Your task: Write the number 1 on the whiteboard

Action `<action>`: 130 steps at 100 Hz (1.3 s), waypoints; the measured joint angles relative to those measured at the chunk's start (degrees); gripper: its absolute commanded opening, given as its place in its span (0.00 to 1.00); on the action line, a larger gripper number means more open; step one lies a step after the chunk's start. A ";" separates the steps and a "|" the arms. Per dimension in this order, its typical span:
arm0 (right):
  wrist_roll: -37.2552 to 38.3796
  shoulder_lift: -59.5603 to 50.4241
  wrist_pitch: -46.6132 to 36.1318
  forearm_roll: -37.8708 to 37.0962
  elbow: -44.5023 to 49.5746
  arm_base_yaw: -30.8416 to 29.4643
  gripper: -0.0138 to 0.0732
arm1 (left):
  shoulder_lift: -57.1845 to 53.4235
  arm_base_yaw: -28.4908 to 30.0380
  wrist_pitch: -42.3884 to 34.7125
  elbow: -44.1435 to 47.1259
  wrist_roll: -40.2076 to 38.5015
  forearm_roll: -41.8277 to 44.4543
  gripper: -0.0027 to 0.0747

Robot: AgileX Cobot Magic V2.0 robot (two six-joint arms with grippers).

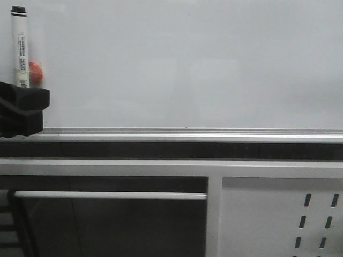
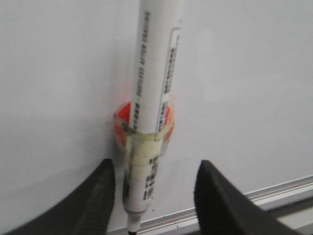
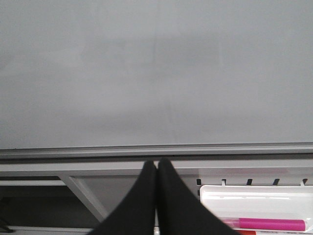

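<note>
The whiteboard (image 1: 187, 64) fills the upper front view, with its silver bottom rail (image 1: 187, 134); no number 1 shows on it. A white marker pen (image 1: 20, 45) stands upright at the board's far left, taped to an orange disc (image 1: 35, 72). My left gripper (image 1: 24, 104) sits at the pen's lower end. In the left wrist view the gripper (image 2: 154, 186) is open around the pen (image 2: 151, 98), which stands close to one finger (image 2: 98, 196) and apart from the other. My right gripper (image 3: 157, 164) is shut and empty, pointing at the rail (image 3: 98, 151).
Below the rail is a grey frame with a horizontal bar (image 1: 107, 195) and a white perforated metal panel (image 1: 284, 214) at the lower right. In the right wrist view a white tray (image 3: 254, 196) holds a pink marker (image 3: 271, 224).
</note>
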 measured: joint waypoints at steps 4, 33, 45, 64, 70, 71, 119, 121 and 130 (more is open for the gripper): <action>0.00 0.00 0.00 0.00 0.00 0.00 0.10 | 0.00 0.00 0.00 0.00 0.00 0.00 0.02; -0.15 0.00 0.00 0.00 0.00 0.00 0.10 | 0.00 0.00 0.00 2.42 3.86 2.21 0.01; -5.45 0.00 0.77 1.91 -0.36 0.75 0.10 | -1.36 0.00 0.14 3.65 9.64 7.68 0.01; -19.95 0.11 5.66 12.58 -3.37 2.73 0.10 | -5.91 0.00 0.14 3.74 17.26 17.75 0.01; -23.71 0.55 7.81 15.71 -4.72 2.97 0.10 | -7.76 0.00 0.37 3.79 19.07 20.25 0.01; -24.08 0.67 8.07 15.98 -5.07 2.97 0.10 | -7.99 0.00 0.52 3.79 19.52 20.87 0.01; -34.15 15.66 19.37 26.98 -13.15 5.57 0.10 | -17.72 -13.93 44.47 -11.80 33.36 22.99 0.01; -34.39 16.19 19.37 27.84 -13.44 5.57 0.10 | -17.72 -14.38 45.89 -12.78 33.50 22.88 0.01; -35.43 18.49 19.37 31.11 -14.14 5.57 0.11 | -17.72 -15.63 50.30 -16.44 34.18 22.53 0.01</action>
